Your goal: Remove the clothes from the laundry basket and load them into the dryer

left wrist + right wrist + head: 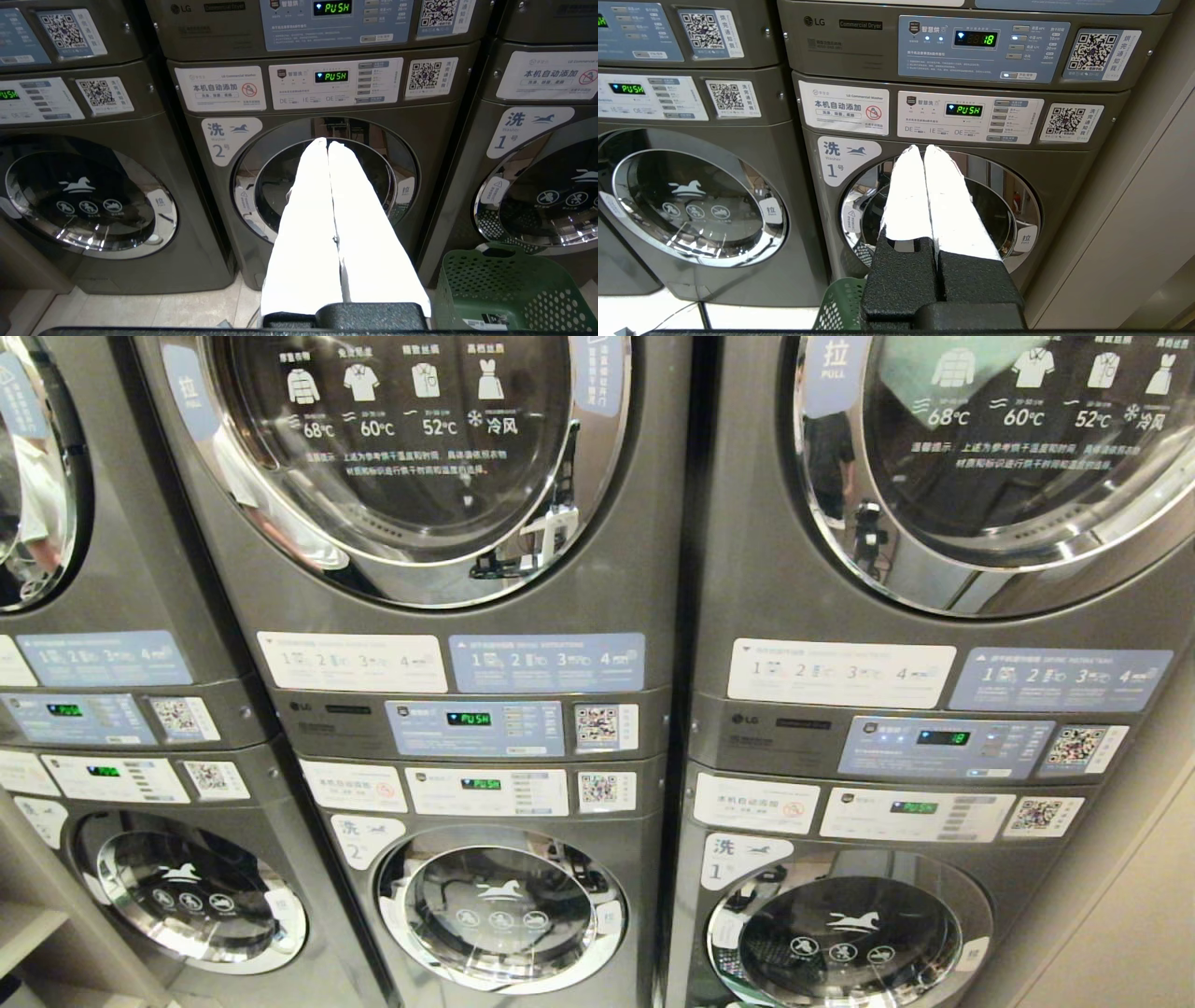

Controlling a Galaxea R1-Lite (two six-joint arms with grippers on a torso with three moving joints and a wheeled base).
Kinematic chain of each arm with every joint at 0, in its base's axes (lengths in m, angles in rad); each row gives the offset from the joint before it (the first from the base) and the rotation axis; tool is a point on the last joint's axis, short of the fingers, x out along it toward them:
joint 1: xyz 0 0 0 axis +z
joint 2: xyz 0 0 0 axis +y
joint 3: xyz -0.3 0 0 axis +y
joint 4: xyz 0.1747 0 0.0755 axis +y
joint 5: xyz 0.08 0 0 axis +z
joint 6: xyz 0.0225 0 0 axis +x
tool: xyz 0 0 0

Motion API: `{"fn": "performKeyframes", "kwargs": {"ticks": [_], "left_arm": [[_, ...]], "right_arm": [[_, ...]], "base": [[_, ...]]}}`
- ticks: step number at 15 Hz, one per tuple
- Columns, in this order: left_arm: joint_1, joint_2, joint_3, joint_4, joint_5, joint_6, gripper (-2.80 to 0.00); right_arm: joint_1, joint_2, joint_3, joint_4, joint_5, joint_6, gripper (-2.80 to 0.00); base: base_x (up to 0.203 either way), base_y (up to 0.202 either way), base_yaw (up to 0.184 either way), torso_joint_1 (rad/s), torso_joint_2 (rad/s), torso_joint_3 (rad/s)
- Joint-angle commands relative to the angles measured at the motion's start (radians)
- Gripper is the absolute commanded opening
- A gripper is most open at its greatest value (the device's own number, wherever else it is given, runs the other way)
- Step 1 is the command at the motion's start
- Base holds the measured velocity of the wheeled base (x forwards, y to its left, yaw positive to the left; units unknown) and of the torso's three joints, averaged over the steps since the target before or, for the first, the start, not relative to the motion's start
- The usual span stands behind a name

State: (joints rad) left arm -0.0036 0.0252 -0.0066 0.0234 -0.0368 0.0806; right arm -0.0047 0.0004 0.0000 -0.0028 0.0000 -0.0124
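The dryers are the upper machines of the stacks: the middle dryer (401, 448) and the right dryer (1008, 457) both have their round glass doors closed. A green perforated laundry basket (509, 289) stands on the floor in front of washer 1, and its rim (840, 303) shows in the right wrist view. No clothes are visible. My left gripper (327, 142) is shut and empty, pointing at the door of washer 2. My right gripper (920, 148) is shut and empty, pointing at washer 1. Neither arm shows in the head view.
Below the dryers are control panels (476, 728) and three closed washer doors, among them washer 2 (499, 905) and washer 1 (840, 933). A pale wall (1139, 915) closes the right side. A shelf edge (28, 924) sits at the lower left.
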Motion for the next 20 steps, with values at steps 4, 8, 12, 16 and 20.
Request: {"fn": "performKeyframes", "kwargs": {"ticks": [4,8,12,16,20], "left_arm": [[0.000,-0.025,0.002,0.000,0.006,-0.013,-2.80],[-0.001,-0.025,0.002,-0.002,0.006,-0.013,-2.80],[-0.001,-0.025,0.002,-0.002,0.006,-0.013,-2.80],[-0.001,-0.025,0.001,-0.002,0.006,-0.014,-2.80],[-0.001,-0.025,0.002,-0.002,0.006,-0.015,-2.80]], "right_arm": [[0.000,0.000,0.000,0.000,0.000,-0.010,-2.80],[0.000,0.000,0.000,0.000,-0.001,-0.005,-2.80],[0.000,0.000,0.000,0.000,-0.002,-0.009,-2.80],[0.000,0.000,0.000,0.000,-0.003,-0.001,-2.80],[0.000,0.000,0.000,0.003,0.006,-0.043,-2.80]], "base": [[0.000,0.000,0.000,0.000,0.00,0.000],[0.000,0.000,0.000,0.000,0.00,0.000],[0.000,0.000,0.000,0.000,0.00,0.000],[0.000,0.000,0.000,0.000,0.00,0.000],[0.000,0.000,0.000,0.000,0.00,0.000]]}}
